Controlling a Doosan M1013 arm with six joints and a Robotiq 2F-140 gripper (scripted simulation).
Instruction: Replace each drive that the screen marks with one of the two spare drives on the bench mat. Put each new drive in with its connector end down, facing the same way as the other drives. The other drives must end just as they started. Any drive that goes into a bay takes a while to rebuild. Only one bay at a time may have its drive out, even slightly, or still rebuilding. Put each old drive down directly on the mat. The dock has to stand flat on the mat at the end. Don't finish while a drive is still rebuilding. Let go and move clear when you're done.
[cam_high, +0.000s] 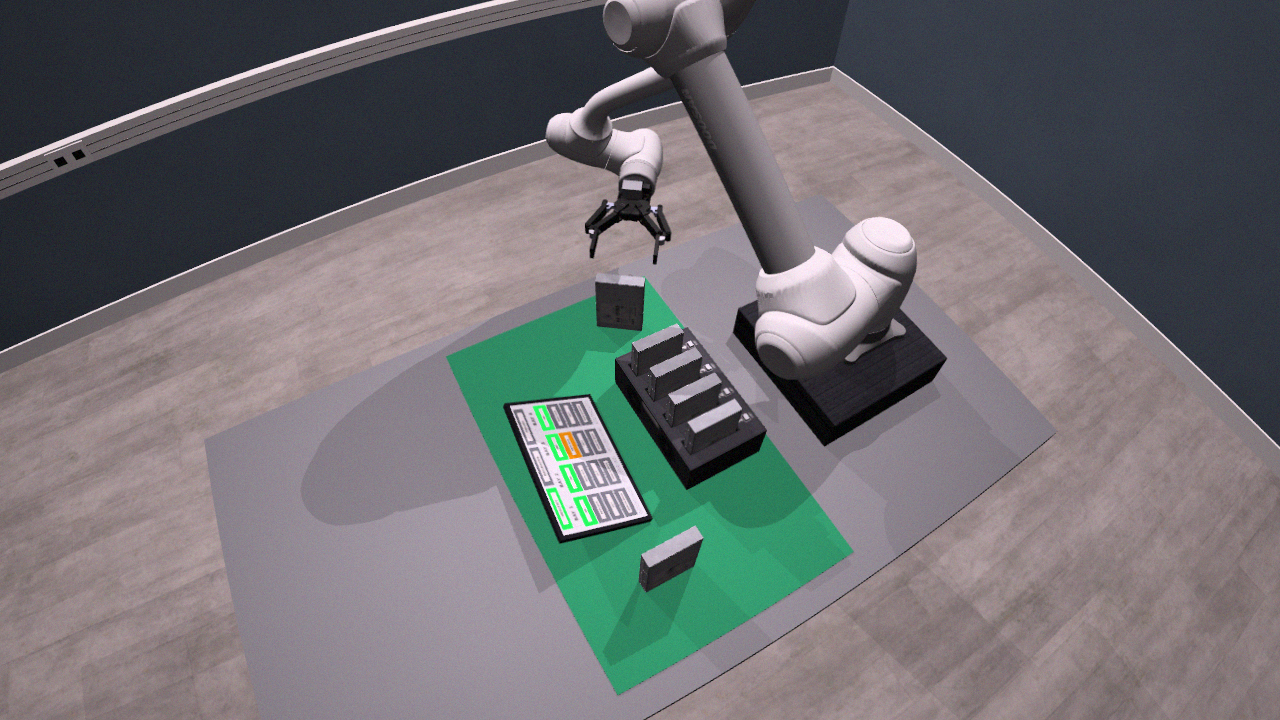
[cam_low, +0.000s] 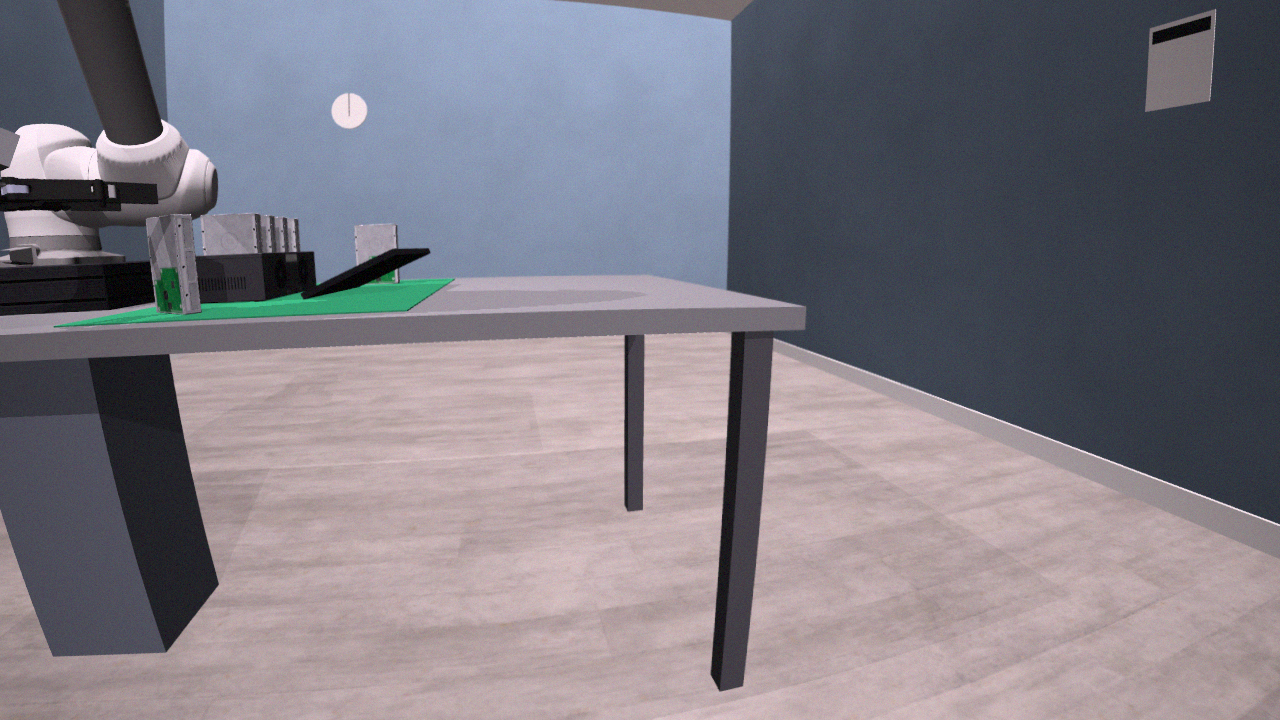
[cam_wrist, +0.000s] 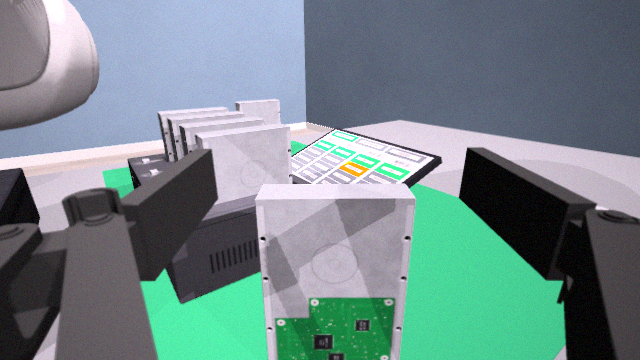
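Nothing swapped yet: four drives (cam_high: 684, 385) fill the dock (cam_high: 707, 456) mid-frame, both spares (cam_high: 620, 300) stand on the mat (cam_high: 537, 358), gripper (cam_high: 625, 240) spread wide, holding nothing.

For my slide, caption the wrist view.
Open gripper poised over an upright spare drive on the green mat, dock behind.

From above, a green mat (cam_high: 769, 528) lies on the grey worktop (cam_high: 358, 582). The black dock (cam_high: 707, 465) stands on the mat with four drives (cam_high: 680, 368) in a row. Beside it lies the screen (cam_high: 577, 468), with green cells and one orange cell. One spare drive (cam_high: 620, 300) stands upright at the far end of the mat, another spare drive (cam_high: 670, 557) near the other end. The gripper (cam_high: 623, 246) hangs open above the far spare drive, not touching it.
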